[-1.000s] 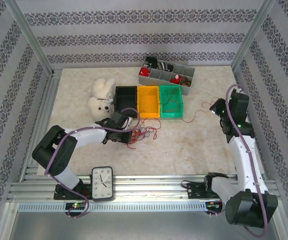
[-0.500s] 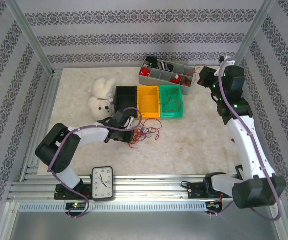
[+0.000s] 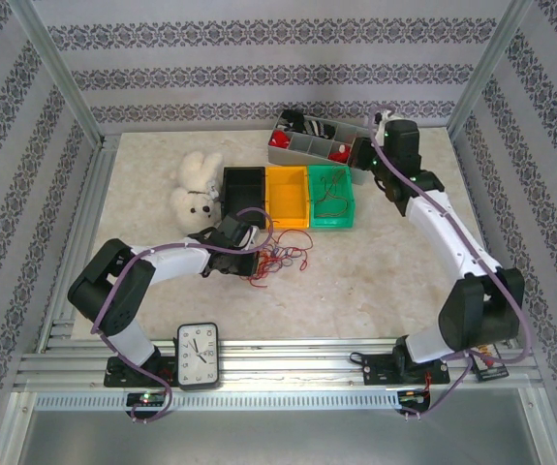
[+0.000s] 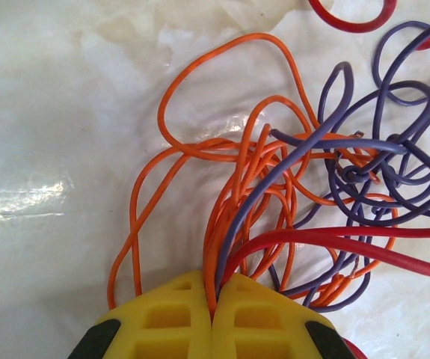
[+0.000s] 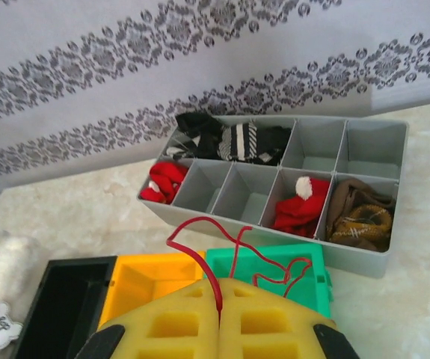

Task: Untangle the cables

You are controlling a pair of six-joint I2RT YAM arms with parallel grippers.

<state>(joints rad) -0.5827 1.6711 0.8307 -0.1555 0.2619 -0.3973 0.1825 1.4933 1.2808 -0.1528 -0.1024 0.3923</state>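
Red strand (image 5: 200, 228) pinched in my closed right gripper (image 5: 220, 303), left gripper (image 4: 213, 303) clamping the cables (image 4: 274, 172): one's freed, I reckon; next, release over the far green bin (image 5: 315, 278).

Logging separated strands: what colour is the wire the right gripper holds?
Red. The wire shows best in the right wrist view, pinched in the right gripper.

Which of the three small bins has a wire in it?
The green bin, rightmost in the row: a thin curly wire lies inside it. The black bin and the yellow bin next to it show no wire.
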